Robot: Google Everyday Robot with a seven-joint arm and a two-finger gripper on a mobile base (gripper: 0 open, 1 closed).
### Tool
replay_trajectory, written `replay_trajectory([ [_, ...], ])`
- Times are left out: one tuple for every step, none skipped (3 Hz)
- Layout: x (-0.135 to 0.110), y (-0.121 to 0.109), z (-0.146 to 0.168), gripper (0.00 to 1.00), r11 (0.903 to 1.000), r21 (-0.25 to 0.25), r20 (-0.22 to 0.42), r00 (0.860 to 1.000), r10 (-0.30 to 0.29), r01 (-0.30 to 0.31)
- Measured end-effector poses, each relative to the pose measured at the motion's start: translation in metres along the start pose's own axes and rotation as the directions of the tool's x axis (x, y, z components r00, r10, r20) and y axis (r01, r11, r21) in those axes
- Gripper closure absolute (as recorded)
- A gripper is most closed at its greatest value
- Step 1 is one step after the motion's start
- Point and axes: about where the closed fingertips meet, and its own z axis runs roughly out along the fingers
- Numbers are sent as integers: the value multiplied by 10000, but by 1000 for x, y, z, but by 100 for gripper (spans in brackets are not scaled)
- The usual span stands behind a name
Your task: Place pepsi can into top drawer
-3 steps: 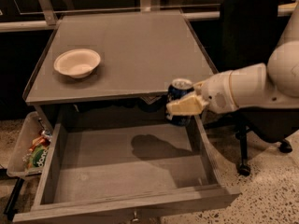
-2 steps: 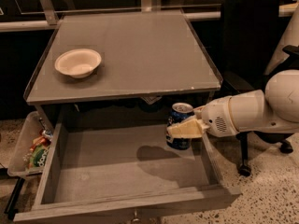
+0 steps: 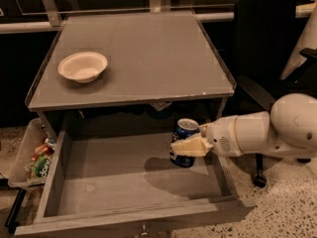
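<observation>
Lowering since a second ago, the gripper (image 3: pixel 185 144) has carried the pepsi can (image 3: pixel 182 133) down from just under the tabletop's near edge and slightly leftward, so the can is now sitting deeper within the drawer's right part. Filling most of the scene, the grey table (image 3: pixel 148 48) is standing in the middle, its flat top stretching toward the far rail. Below its near edge the top drawer (image 3: pixel 114 187) is hanging pulled out toward the near side, its flat grey bottom lying bare on the left and its thick front panel running along the near edge. From the right, the white arm (image 3: pixel 262 130) is reaching in over the drawer's right wall. Behind the arm, at the far right, a black chair (image 3: pixel 262 38) is standing beside the table. At the left, a shallow bin (image 3: pixel 22 150) holding colourful packets is sitting beside the drawer's left wall. On the tabletop's left part a white bowl (image 3: pixel 82 66) is resting upright, well apart from the can. The gripper is grasping the pepsi can, one cream finger (image 3: pixel 190 148) lying across the can's near side, and the can is standing upright over the drawer's right half, near the right wall, casting a shadow on the bottom; whether it is touching the bottom cannot be told. A small metal knob (image 3: pixel 143 228) is showing on the front panel.
</observation>
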Motion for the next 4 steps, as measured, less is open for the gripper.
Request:
replay_trajectory([
  [23,-2,35,100,9987,18,747,9960,498,-501],
  [40,-3,63,100,9963,48,1155,9897,848,-859],
  [39,-5,64,100,9962,124,1203,9891,846,-867],
  [42,-5,73,100,9964,354,1160,9906,722,-767],
])
